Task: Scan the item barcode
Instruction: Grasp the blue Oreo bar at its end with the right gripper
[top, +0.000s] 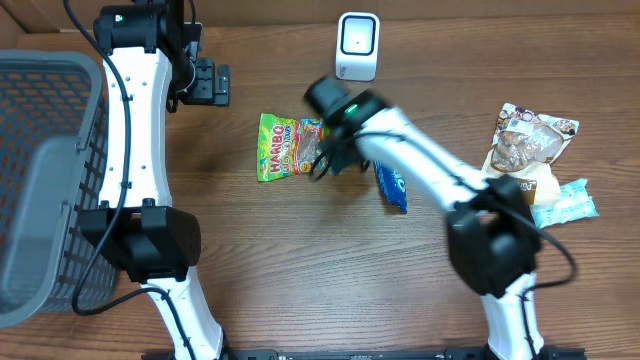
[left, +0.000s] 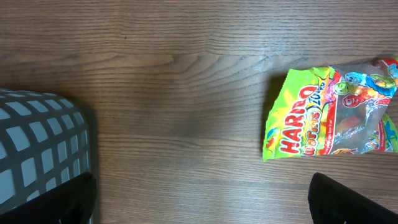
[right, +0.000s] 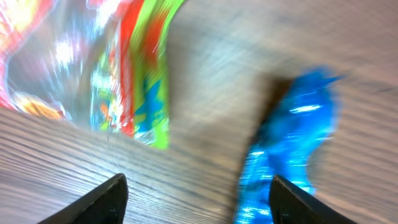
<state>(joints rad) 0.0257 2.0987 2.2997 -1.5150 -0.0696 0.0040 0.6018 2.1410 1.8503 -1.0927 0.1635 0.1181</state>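
Presently, the right gripper (right: 198, 182) has its fingers parted with nothing between them: released. It hangs over the right end of the Haribo gummy bag (top: 288, 147), near the centre of the overhead frame. Blur prevents confirming any contact with the bag. A blue packet (top: 391, 186) lies just right of that gripper, apart from the bag. The left gripper (left: 200, 186) has its fingers spread wide and empty, at upper left of the overhead frame, well apart from the bag. The bag lies flat on the wooden table (top: 300, 270), label up. A white scanner (top: 357, 47) stands at top centre. A grey basket (top: 40, 180) occupies the left edge. Further snack packets (top: 525, 140) lie at right.
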